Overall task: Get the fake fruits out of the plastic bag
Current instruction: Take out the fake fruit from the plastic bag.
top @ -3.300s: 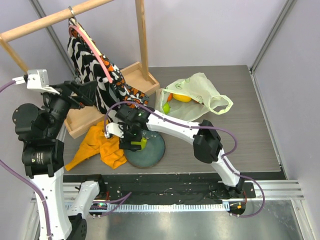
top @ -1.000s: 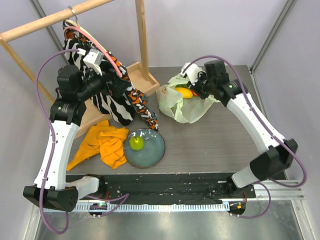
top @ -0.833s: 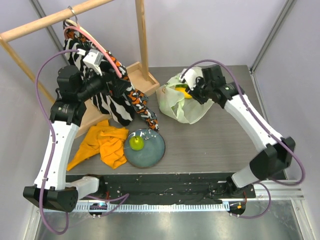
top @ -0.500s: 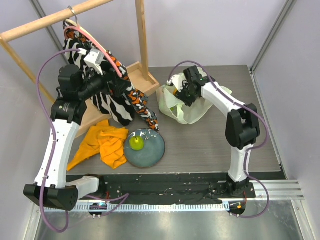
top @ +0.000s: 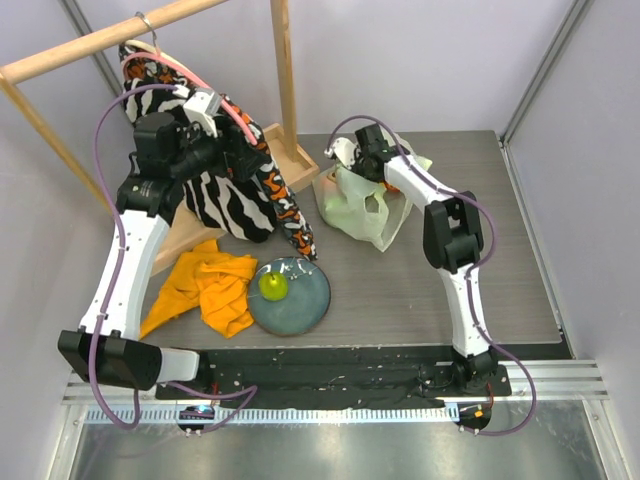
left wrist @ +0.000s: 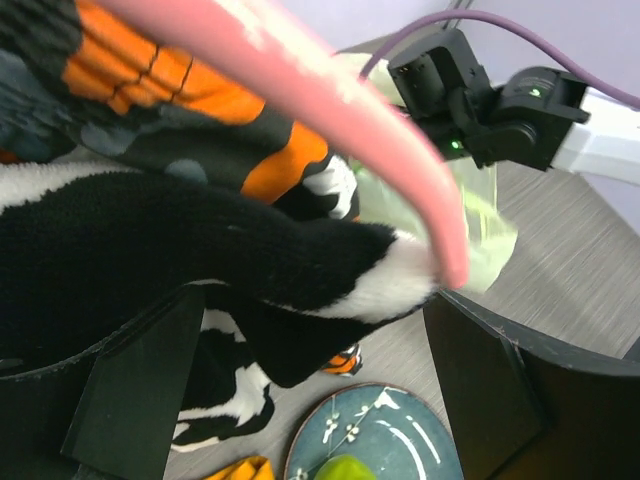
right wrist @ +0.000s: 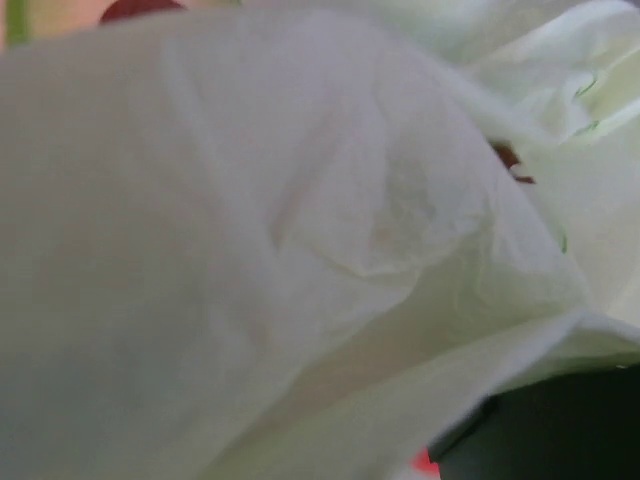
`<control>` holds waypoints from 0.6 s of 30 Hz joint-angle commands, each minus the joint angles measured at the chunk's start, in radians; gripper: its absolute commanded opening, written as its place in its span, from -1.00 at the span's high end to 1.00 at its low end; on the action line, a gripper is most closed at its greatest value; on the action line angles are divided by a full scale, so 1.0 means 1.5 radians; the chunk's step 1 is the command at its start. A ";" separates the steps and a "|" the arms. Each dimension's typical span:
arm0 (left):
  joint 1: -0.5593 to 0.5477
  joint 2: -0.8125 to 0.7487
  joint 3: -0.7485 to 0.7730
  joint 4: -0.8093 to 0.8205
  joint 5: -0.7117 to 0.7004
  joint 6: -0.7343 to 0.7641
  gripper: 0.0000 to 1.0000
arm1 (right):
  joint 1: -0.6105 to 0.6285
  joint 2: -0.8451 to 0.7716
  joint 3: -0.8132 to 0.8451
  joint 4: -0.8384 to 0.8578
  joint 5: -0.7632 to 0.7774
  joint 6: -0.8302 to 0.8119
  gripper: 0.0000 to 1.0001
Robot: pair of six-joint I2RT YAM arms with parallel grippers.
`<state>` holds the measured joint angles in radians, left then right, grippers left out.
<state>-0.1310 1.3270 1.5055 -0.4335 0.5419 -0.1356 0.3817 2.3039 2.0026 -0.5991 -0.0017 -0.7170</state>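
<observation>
The plastic bag (top: 362,205) is lying bunched at the far middle of the table (top: 480,270). One green apple (top: 273,286) is sitting on the plate (top: 312,302), near the front edge and well apart from the bag. An orange fruit is showing in the bag's opening beside the right fingers; a red patch (right wrist: 140,8) is showing at the top of the right wrist view.

The right fingers (top: 350,165) are reaching into the bag's far left rim. Film is filling the right wrist view, but they are spread open. The left fingers (left wrist: 140,390) are standing wide on either side of the striped garment (top: 225,195) on the pink hanger (left wrist: 380,150), holding nothing.

Probable faults:
- The right fingers are likely working blind, so they may be closing on film alone. Lifting would then be raising the whole bag and tipping fruit out.
- Glossy round fruit may be slipping from a shallow grip and rolling across the table.
- The left arm may be snagging the hanger when withdrawing.
</observation>
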 commanded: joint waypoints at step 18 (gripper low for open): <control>-0.015 -0.007 0.020 0.011 -0.015 0.027 -0.93 | -0.032 -0.219 -0.105 -0.053 0.009 0.020 0.56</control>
<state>-0.1482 1.3861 1.5436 -0.4625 0.5156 -0.0956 0.3405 2.2562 1.9324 -0.6430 0.0135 -0.7444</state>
